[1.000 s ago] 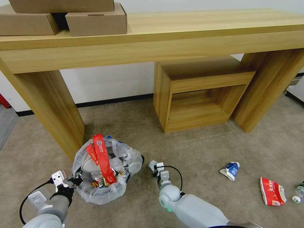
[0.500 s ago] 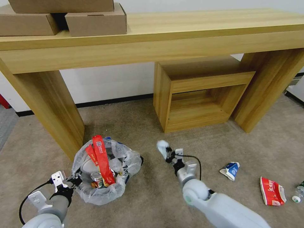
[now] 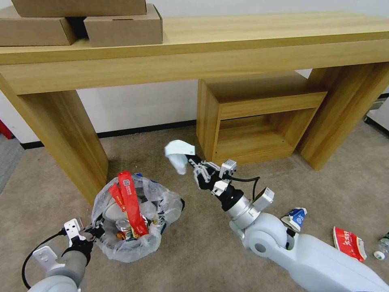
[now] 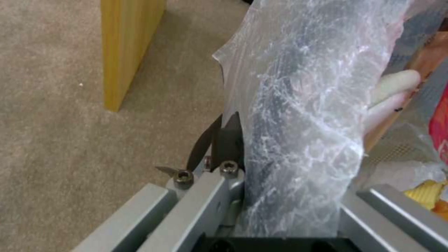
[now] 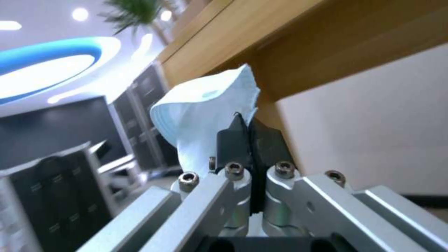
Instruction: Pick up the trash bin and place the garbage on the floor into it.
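Your right claw (image 3: pixel 190 160) is clamped on a white tissue (image 3: pixel 177 153), raised above the floor (image 3: pixel 202 243) and off to the right of the trash bin (image 3: pixel 131 221); your left claw (image 3: pixel 94 232) pinches the bin's bagged rim; release short of the opening and the light tissue could drift onto the carpet.

Right gripper (image 3: pixel 191 161) now stands raised well above the floor (image 3: pixel 210 251) — up from carpet level beside the trash bin (image 3: pixel 133 221) — and nearer the desk, its jaws clamped on a white tissue (image 3: pixel 178 154) carried aloft with it.
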### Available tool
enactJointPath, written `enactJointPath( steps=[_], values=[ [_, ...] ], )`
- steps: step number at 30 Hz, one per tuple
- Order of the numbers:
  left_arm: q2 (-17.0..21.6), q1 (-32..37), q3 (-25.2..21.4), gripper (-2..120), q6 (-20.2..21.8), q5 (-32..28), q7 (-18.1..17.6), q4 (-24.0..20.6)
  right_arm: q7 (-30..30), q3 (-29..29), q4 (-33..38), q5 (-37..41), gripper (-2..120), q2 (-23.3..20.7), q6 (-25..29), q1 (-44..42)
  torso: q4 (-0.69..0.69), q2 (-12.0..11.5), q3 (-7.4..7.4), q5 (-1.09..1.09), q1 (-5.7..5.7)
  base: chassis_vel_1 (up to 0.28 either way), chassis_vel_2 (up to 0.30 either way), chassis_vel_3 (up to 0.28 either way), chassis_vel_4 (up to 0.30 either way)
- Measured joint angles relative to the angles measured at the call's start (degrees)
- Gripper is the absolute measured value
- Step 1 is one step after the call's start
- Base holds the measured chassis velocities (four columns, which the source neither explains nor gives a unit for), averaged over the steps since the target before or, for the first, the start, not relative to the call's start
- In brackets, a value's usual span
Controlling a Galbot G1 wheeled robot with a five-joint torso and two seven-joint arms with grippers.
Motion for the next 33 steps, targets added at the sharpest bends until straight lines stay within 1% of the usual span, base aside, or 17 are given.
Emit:
enactJointPath(
  steps=[2, 3, 5, 6, 7, 10, 11, 14, 15, 18, 19, 22, 24, 29, 30, 33],
  values=[
    [-0.2, 0.3, 0.0, 0, 0.1, 0.1, 0.0, -0.4, 2.1, -4.9, 1.1, 0.6, 0, -0.4, -1.4, 2.7, 0.01, 0.0, 0.0, 0.0, 0.0, 0.0, 0.0, 0.0, 0.0],
    [-0.2, 0.3, 0.0, 0, 0.1, 0.1, 0.0, -0.4, 2.1, -4.9, 1.1, 0.6, 0, -0.4, -1.4, 2.7, 0.01, 0.0, 0.0, 0.0, 0.0, 0.0, 0.0, 0.0, 0.0],
    [-0.6, 0.8, 0.0, 0, 0.1, 0.5, 0.0, -1.0, 5.9, -10.3, 1.3, 1.5, 0, 0.5, -3.2, 5.6, 0.01, 0.0, 0.0, 0.0, 0.0, 0.0, 0.0, 0.0, 0.0],
    [-0.8, 0.9, 0.0, 0, 0.1, 0.6, 0.0, -1.2, 7.4, -12.1, 1.3, 1.9, 0, 1.2, -3.9, 6.7, 0.01, 0.0, 0.0, 0.0, 0.0, 0.0, 0.0, 0.0, 0.0],
    [-0.8, 0.9, 0.0, 0, 0.1, 0.6, 0.0, -1.2, 7.4, -12.1, 1.3, 1.9, 0, 1.2, -3.9, 6.7, 0.01, 0.0, 0.0, 0.0, 0.0, 0.0, 0.0, 0.0, 0.0],
    [-1.5, 1.6, -0.1, 0, 0.1, 1.1, 0.1, -1.9, 13.1, -17.6, -0.4, 3.6, 0, 4.8, -6.4, 10.4, 0.01, 0.0, 0.0, 0.0, 0.0, 0.0, 0.0, 0.0, 0.0],
    [-1.5, 1.6, -0.1, 0, 0.1, 1.1, 0.1, -1.9, 13.1, -17.6, -0.4, 3.6, 0, 4.8, -6.4, 10.4, 0.01, 0.0, 0.0, 0.0, 0.0, 0.0, 0.0, 0.0, 0.0],
    [-2.1, 2.5, -0.3, 0, 0.1, 1.5, 0.4, -2.7, 16.6, -21.7, -3.5, 3.8, 0, 7.8, -8.2, 12.7, 0.02, 0.0, 0.0, 0.0, 0.0, 0.0, 0.0, 0.0, 0.0],
    [-2.1, 2.5, -0.3, 0, 0.1, 1.5, 0.4, -2.7, 16.6, -21.7, -3.5, 3.8, 0, 7.8, -8.2, 12.7, 0.02, 0.0, 0.0, 0.0, 0.0, 0.0, 0.0, 0.0, 0.0],
    [-2.6, 3.5, -0.6, 0, -0.2, 2.0, 0.8, -3.3, 18.2, -25.4, -7.1, 2.8, 0, 10.1, -9.0, 13.7, 0.01, 0.0, 0.01, 0.0, 0.0, 0.0, 0.0, 0.0, 0.0],
    [-2.6, 3.5, -0.6, 0, -0.2, 2.0, 0.8, -3.3, 18.2, -25.4, -7.1, 2.8, 0, 10.1, -9.0, 13.7, 0.01, 0.0, 0.01, 0.0, 0.0, 0.0, 0.0, 0.0, 0.0],
    [-3.1, 4.0, -0.8, 0, -0.4, 2.2, 1.0, -3.6, 19.8, -27.4, -9.6, 2.1, 0, 12.7, -9.4, 13.9, 0.01, 0.0, 0.0, 0.0, 0.0, 0.0, 0.0, 0.0, 0.0],
    [-3.1, 4.0, -0.9, 0, -0.4, 2.3, 1.1, -3.6, 20.1, -27.6, -9.9, 2.0, 0, 13.1, -9.5, 13.9, 0.01, 0.0, 0.0, 0.0, 0.0, 0.0, 0.0, 0.0, 0.0],
    [-3.5, 4.2, -0.8, 0, -0.6, 2.7, 1.4, -3.6, 22.9, -28.8, -12.7, 1.2, 0, 16.7, -10.5, 14.4, 0.01, 0.0, 0.0, 0.0, 0.0, 0.0, 0.0, 0.0, 0.0],
    [-3.5, 4.2, -0.8, 0, -0.6, 2.7, 1.4, -3.6, 22.9, -28.8, -12.7, 1.2, 0, 16.7, -10.5, 14.4, 0.01, 0.0, 0.0, 0.0, 0.0, 0.0, 0.0, 0.0, 0.0],
    [-3.7, 4.3, -0.8, 0, -0.6, 3.0, 1.5, -3.4, 26.8, -29.1, -13.7, 0.9, 0, 19.4, -12.7, 14.9, 0.01, 0.0, 0.01, 0.0, 0.0, 0.0, 0.0, 0.0, 0.0]
  ],
)
